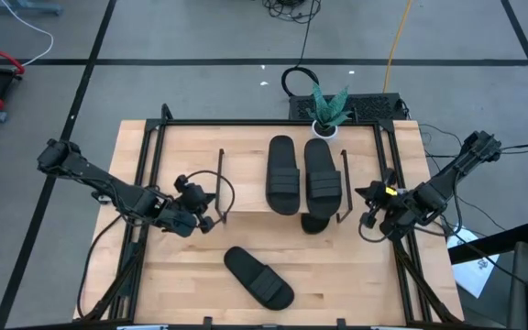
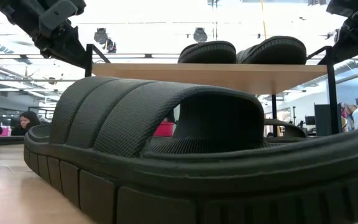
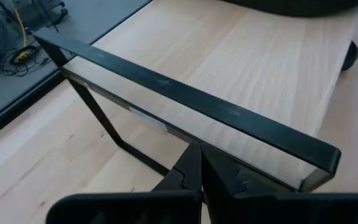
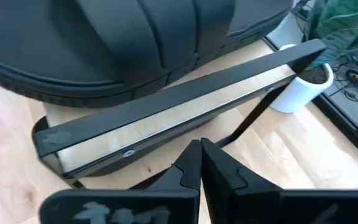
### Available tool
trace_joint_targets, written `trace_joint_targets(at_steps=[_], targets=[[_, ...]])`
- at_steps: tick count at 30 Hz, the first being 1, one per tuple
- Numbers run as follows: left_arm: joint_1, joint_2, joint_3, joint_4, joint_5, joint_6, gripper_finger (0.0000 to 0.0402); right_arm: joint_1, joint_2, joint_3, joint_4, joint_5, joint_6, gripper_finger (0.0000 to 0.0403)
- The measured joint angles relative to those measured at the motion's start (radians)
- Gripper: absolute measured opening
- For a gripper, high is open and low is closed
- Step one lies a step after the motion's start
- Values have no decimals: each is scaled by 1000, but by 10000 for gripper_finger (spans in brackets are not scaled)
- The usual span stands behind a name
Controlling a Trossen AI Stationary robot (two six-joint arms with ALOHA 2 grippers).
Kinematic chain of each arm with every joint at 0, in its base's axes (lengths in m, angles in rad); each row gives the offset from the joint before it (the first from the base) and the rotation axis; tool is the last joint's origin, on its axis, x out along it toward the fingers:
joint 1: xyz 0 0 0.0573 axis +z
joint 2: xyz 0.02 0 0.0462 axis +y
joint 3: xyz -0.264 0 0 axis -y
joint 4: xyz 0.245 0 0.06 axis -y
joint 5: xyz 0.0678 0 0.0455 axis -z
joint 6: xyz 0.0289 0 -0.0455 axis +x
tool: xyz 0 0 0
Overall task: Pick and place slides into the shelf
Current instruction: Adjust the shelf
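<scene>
The shelf stands mid-table, its light top board on thin black side frames. Two black slides lie side by side on the board. A third slide pokes out from under the shelf's near edge. The fourth slide lies sole-down on the table near the near edge and fills the low view. My left gripper is shut, just outside the shelf's left frame. My right gripper is shut, a little outside the right frame.
A potted plant in a white pot stands at the table's far edge behind the shelf. Black rails run along the table's left and right sides. Bare wood lies on both sides of the fourth slide. People sit in the room beyond.
</scene>
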Motion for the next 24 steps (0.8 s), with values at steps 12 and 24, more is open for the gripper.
trace_joint_targets(at_steps=[12,24], targets=[[0,-1,0,-162,-51,-65,5,0,-10,0,-102,25,58,0],[-78,-1,0,-329,-34,-174,1,46,-10,0,83,-15,-46,0]])
